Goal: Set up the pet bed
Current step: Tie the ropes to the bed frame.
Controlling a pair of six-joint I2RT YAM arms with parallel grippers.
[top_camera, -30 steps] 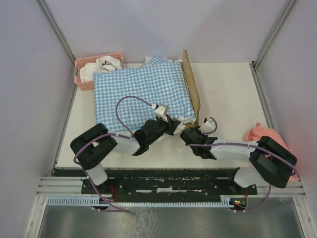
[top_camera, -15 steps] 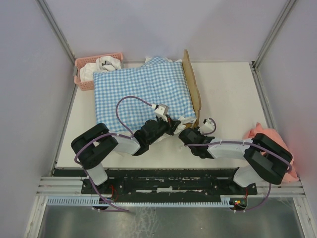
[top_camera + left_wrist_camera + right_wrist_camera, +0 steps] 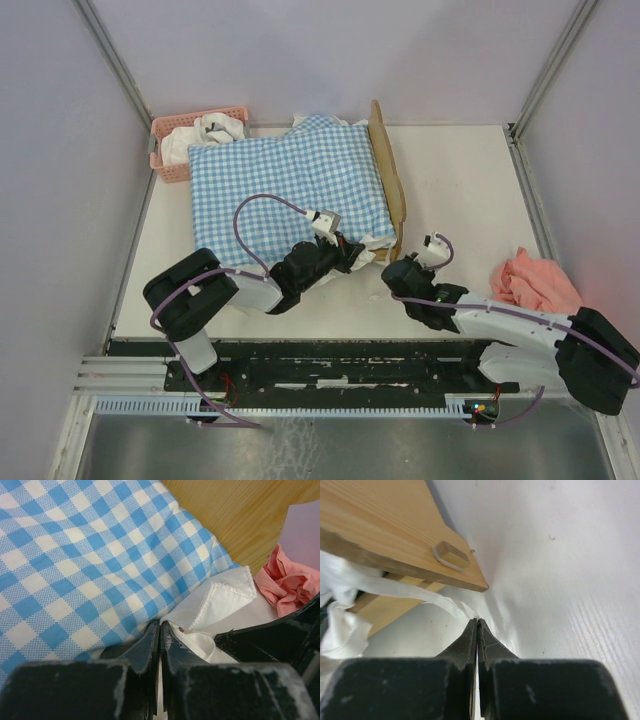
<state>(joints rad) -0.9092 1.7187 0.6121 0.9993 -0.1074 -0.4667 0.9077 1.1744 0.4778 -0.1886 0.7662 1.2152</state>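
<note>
Nearest, the right gripper (image 3: 477, 625) has snapped closed from part-open and its arm has swung nearer and rightward, exposing more of a pink cloth (image 3: 535, 282). Whether it caught the white ruffle (image 3: 420, 597) touching its tips is unclear. Just beyond, the left gripper (image 3: 159, 630) stays clamped on the gingham bedding (image 3: 285, 185) corner. The pet bed (image 3: 386, 175) lies underneath, far-centre, so the bedding is seemingly being straightened.

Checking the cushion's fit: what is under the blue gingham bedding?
Of the pet bed only the wooden headboard shows, along the right edge of the gingham bedding, and a bit of the wooden rail at the near right corner. Its base and side rails are mostly covered, so seating cannot be judged.
</note>
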